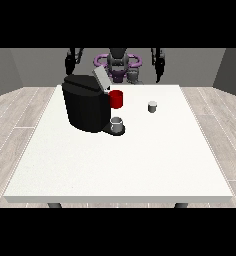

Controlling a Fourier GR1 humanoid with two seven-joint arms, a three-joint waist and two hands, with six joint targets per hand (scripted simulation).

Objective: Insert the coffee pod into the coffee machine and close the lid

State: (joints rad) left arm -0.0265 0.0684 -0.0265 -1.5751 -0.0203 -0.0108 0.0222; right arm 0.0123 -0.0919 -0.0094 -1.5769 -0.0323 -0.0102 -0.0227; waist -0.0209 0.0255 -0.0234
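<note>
— Pod [152, 106]: where is it?
— On the table [115, 165], well apart from the machine [85, 106], toward the view's right.
— And the lid [101, 79]?
— Up, tilted open. A red cup [117, 99] is just right of the machine, a grey cup [117, 124] on its tray.
— The hands?
— Both raised behind the table's far edge, holding nothing: one at the view's left [70, 62], one at the right [159, 71]. How their fingers lie, I cannot tell.
</note>
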